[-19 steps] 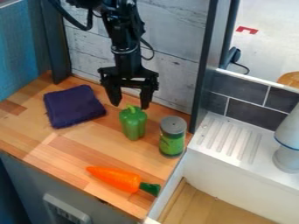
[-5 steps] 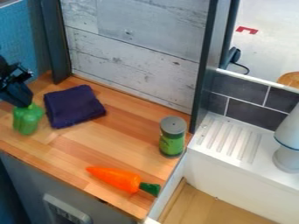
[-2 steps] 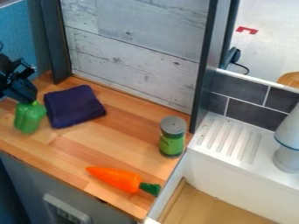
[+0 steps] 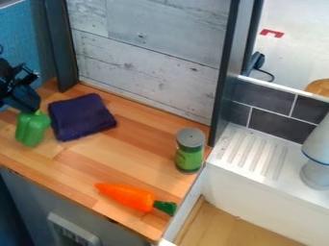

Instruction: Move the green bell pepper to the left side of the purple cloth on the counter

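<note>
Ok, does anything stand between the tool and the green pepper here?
Nothing visible does: the tool is right at the stem end of the green pepper. The dark cloth lies close beside the pepper, not between the two; the carrot and the shaker are farther off on the counter.

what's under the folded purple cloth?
Wooden counter shows right around the edges of the cloth. Directly beneath is covered, so can't tell if anything else is under there.
</note>
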Available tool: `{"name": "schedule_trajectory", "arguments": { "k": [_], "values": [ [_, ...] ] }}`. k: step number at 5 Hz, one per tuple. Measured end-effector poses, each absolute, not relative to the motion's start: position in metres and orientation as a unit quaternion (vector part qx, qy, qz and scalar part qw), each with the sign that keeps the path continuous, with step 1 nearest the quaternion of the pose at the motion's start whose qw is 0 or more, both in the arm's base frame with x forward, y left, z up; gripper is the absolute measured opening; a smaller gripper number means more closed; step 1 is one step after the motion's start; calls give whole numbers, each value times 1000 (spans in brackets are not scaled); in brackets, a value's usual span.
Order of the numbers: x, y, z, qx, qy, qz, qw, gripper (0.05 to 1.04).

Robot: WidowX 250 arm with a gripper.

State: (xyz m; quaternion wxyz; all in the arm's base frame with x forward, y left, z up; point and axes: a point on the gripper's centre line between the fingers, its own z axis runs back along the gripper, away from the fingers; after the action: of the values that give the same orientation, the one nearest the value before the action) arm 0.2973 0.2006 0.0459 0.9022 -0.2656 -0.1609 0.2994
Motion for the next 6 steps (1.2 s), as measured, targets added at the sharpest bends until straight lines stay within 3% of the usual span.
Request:
{"name": "schedule_trajectory", "arguments": {
  "k": [3, 4, 6],
  "values": [
    [283, 212, 47, -255, -129, 281, 916, 133],
    [277, 215, 46, -240, -112, 276, 924, 341],
    [276, 217, 51, -198, -103, 258, 940, 938]
  ]
}}
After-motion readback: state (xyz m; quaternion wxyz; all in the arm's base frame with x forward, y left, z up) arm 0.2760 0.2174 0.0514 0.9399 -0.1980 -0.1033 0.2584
